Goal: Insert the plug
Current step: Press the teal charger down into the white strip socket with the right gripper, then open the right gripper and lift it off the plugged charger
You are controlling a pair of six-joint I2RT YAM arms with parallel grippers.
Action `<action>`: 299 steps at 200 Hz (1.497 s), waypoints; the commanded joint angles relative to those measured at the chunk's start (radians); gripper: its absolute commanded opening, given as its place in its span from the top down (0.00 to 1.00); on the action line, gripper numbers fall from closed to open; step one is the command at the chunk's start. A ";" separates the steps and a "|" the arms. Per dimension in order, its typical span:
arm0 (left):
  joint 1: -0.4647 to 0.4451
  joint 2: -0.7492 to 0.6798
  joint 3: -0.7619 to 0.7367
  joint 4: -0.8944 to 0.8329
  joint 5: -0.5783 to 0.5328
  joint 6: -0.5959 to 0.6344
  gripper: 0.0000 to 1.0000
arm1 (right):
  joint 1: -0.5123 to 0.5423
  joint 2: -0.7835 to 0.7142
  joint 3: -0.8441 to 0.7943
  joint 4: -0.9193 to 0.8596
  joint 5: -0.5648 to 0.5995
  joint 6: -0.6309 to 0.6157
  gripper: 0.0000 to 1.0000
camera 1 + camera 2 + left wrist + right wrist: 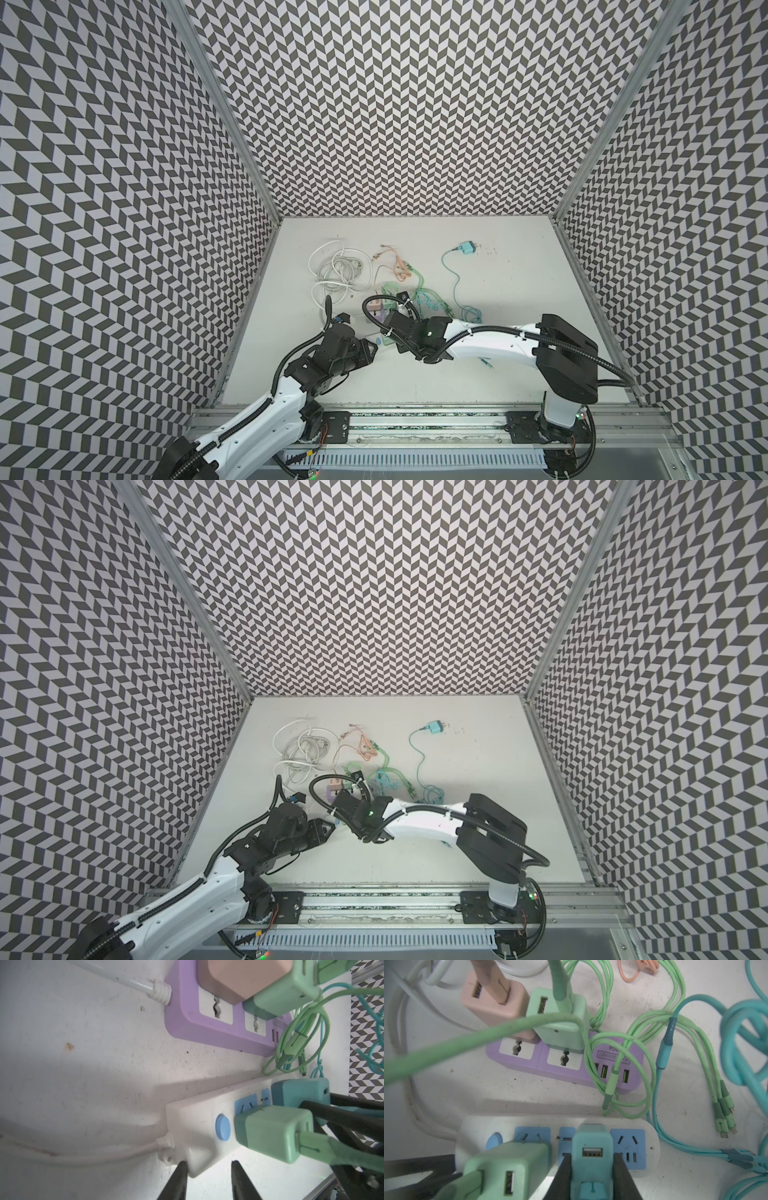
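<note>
The teal plug [591,1140] stands seated in the middle socket of the white power strip [650,1140], and my right gripper [592,1155] is shut on its two sides. In the left wrist view the same teal plug [299,1093] sits on the white strip [193,1118] beyond a green charger [274,1132]. My left gripper [207,1164] is at the strip's switch end, open. One finger touches the strip's rounded corner and the other stands apart from it. In both top views the left gripper [372,348] [330,827] meets the right wrist over the strip.
A purple power strip [564,1068] lies just behind, with a pink charger [494,1005] and a green charger [560,1022] plugged in. Green cables [633,1053] and teal cables [737,1043] sprawl to the right. A white cable coil [336,270] and a spare teal plug [465,248] lie further back.
</note>
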 commanded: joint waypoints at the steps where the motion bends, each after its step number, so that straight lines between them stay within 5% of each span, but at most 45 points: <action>1: -0.005 -0.016 0.045 -0.027 -0.023 -0.005 0.60 | 0.014 -0.020 -0.031 -0.018 -0.142 -0.010 0.82; 102: -0.004 -0.008 0.134 -0.101 -0.085 0.024 0.55 | 0.014 -0.078 -0.035 -0.016 -0.161 -0.009 0.60; 156: -0.003 -0.012 0.166 -0.140 -0.088 0.027 0.54 | 0.014 -0.112 -0.039 -0.030 -0.172 -0.010 0.58; 247: 0.039 -0.011 0.243 -0.193 -0.086 0.072 0.44 | 0.013 -0.340 -0.129 -0.077 -0.312 -0.075 0.38; 299: 0.091 -0.003 0.268 -0.189 -0.028 0.119 0.36 | -0.093 -0.485 -0.180 -0.027 -0.360 -0.111 0.37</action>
